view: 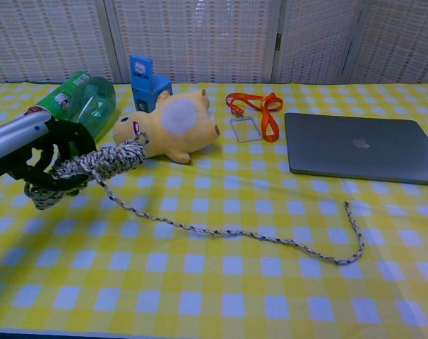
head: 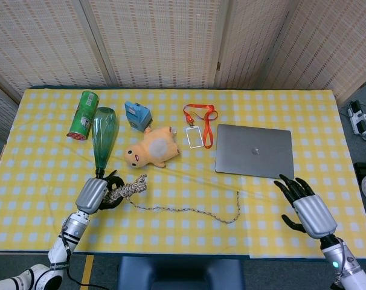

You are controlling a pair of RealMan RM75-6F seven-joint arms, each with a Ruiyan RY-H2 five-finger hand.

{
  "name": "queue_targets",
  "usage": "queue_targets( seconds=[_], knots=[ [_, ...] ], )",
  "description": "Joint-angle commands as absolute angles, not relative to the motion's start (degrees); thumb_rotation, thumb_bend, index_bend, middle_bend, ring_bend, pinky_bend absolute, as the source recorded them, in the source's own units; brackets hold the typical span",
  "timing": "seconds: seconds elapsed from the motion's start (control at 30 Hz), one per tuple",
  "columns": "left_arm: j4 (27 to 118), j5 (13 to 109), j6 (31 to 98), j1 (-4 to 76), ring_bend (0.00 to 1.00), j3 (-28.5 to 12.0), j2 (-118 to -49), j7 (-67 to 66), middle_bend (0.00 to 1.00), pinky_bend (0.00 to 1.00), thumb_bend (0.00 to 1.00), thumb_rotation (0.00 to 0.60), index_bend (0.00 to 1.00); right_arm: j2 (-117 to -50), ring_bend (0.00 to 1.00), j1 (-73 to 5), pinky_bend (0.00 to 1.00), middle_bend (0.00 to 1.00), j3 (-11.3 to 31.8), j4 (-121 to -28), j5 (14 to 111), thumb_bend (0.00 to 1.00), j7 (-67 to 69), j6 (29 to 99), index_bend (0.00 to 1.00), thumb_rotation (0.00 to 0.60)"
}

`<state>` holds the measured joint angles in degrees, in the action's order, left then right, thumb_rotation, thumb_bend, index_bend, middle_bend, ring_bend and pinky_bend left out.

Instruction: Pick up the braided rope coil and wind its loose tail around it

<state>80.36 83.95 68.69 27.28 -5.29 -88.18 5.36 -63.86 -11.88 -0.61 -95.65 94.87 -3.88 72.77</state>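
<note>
My left hand (head: 97, 193) (view: 37, 152) grips the speckled braided rope coil (head: 127, 188) (view: 101, 162) and holds it lifted off the yellow checked table (head: 189, 229), just in front of the green bottle. The loose tail (head: 189, 210) (view: 270, 238) hangs from the coil and trails right along the cloth, ending in an upturned tip (head: 238, 194) (view: 347, 206). My right hand (head: 307, 210) hovers open over the table's front right, just below the laptop; the chest view does not show it.
A grey laptop (head: 254, 151) (view: 362, 147) lies at right. Behind the coil are a green bottle (head: 102, 136), a green can (head: 83, 115), a blue carton (head: 137, 115), a yellow plush toy (head: 151, 148) (view: 168, 126) and an orange lanyard with badge (head: 198, 125).
</note>
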Motion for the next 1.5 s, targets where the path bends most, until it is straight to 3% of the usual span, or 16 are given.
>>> queue_targets(
  seconds=[0.03, 0.37, 0.8, 1.5],
  knots=[
    [81.0, 84.2, 68.9, 27.3, 0.68, -5.2, -87.8, 5.1, 0.70, 0.78, 0.57, 0.600, 0.76, -66.8, 0.14, -14.6, 0.10, 0.10, -0.9, -93.6, 96.0, 0.34, -5.9, 69.4, 0.28, 0.600],
    [83.0, 83.0, 68.6, 26.8, 0.68, -5.1, -87.1, 4.2, 0.70, 0.78, 0.57, 0.600, 0.75, -76.7, 0.15, -19.9, 0.12, 0.15, -0.7, -84.8, 97.6, 0.34, -8.7, 64.4, 0.47, 0.600],
    [82.7, 81.5, 67.4, 26.7, 0.68, -4.8, -87.1, 3.9, 0.70, 0.78, 0.57, 0.600, 0.75, -85.3, 0.13, -23.4, 0.11, 0.15, -2.4, -75.0, 98.2, 0.34, -5.7, 61.9, 0.48, 0.600],
    [82.1, 81.2, 66.9, 26.6, 0.68, -4.8, -87.2, 4.8, 0.70, 0.78, 0.57, 0.600, 0.75, -87.2, 0.13, -25.6, 0.11, 0.18, -3.4, -72.8, 95.0, 0.43, -5.7, 59.3, 0.52, 0.600]
  ],
)
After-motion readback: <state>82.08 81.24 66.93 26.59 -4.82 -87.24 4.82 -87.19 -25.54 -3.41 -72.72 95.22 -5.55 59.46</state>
